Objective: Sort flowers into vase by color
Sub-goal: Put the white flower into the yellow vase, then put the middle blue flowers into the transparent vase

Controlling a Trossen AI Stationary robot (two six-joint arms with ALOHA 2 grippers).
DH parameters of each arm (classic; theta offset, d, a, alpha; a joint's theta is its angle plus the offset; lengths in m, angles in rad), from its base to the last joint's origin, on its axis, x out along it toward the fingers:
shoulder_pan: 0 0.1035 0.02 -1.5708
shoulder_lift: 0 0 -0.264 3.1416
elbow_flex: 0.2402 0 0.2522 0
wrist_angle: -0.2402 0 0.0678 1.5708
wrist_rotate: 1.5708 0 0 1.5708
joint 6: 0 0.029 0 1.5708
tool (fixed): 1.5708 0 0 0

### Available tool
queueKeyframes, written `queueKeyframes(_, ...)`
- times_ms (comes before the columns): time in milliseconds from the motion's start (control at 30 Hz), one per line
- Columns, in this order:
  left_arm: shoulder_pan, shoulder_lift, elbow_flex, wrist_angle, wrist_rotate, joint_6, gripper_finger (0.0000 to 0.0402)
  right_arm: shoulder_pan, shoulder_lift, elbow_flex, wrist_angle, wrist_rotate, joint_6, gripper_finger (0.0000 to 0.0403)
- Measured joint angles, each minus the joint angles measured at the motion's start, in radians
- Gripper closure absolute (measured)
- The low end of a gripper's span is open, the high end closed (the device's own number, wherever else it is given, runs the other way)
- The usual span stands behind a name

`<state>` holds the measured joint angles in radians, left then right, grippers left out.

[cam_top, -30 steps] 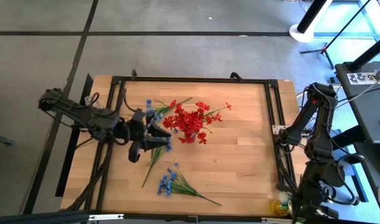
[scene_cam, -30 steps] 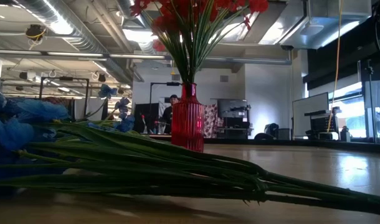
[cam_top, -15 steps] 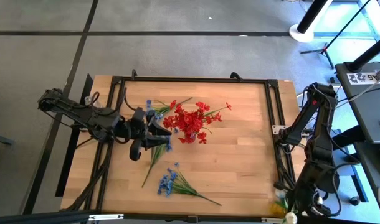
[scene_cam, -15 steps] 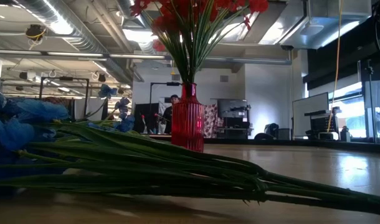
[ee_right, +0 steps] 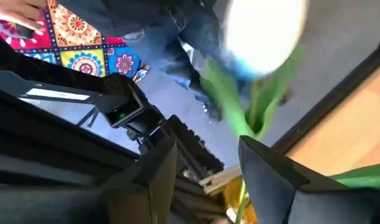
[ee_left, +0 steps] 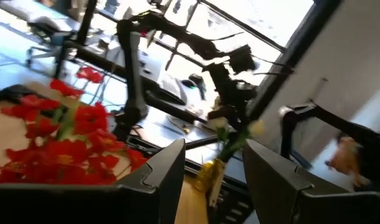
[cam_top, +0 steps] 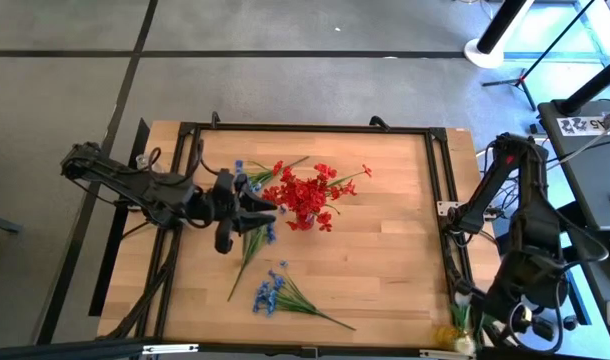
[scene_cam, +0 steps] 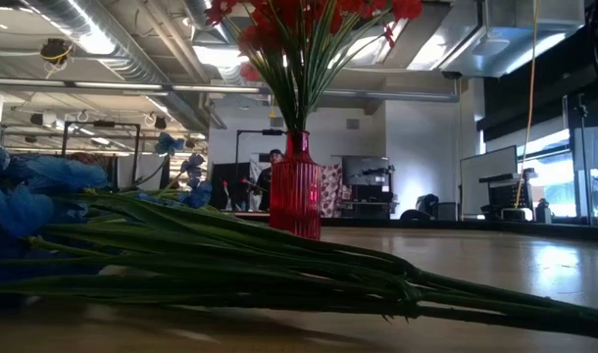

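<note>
Altogether three loose blue sprigs (cam_top: 277,291), one red vase bunch (cam_top: 307,196).

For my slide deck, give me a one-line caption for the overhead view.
Left gripper hovers open beside the red flowers in the vase; blue sprigs lie on the table; right arm off the table's corner.

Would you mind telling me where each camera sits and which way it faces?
High view: overhead, looking down; both arms, left gripper open beside the red flowers.
Low view: tabletop level, facing the room; blue flowers, red vase; no arm.
Left wrist view: looks past its fingers across the red flowers.
Right wrist view: off the table edge, white flower ahead.
High and low share the red flowers.
</note>
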<state>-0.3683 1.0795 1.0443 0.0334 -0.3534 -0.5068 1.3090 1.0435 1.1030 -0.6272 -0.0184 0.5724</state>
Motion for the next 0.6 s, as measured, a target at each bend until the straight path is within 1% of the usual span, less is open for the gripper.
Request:
queueKeyframes(133, 0.0, 0.008, 0.0, 0.001, -0.003, -0.016, 0.0246, 0.0, 0.0, 0.073, -0.106, -0.001, 0.076, 0.0227)
queueKeyframes(200, -0.004, 0.014, 0.0, 0.002, 0.016, -0.014, 0.0246, 0.0, 0.0, 0.112, -0.154, 0.0, 0.114, 0.0227)
queueKeyframes(267, -0.005, 0.017, -0.001, 0.0, 0.036, -0.013, 0.0246, 0.0, 0.0, 0.153, -0.199, 0.03, 0.161, 0.0226)
queueKeyframes(367, -0.005, 0.022, -0.001, 0.004, 0.082, -0.041, 0.0246, 0.0, 0.0, 0.214, -0.25, 0.114, 0.211, 0.0226)
queueKeyframes(433, -0.005, 0.024, -0.001, 0.002, 0.086, -0.042, 0.0246, 0.0, 0.0, 0.256, -0.281, 0.185, 0.229, 0.0226)
queueKeyframes(533, -0.005, 0.028, -0.001, 0.007, 0.086, -0.081, 0.0246, 0.0, -0.002, 0.309, -0.311, 0.312, 0.242, 0.0226)
queueKeyframes(600, -0.012, 0.036, -0.001, 0.005, 0.085, -0.101, 0.0246, 0.0, -0.003, 0.333, -0.316, 0.416, 0.249, 0.0226)
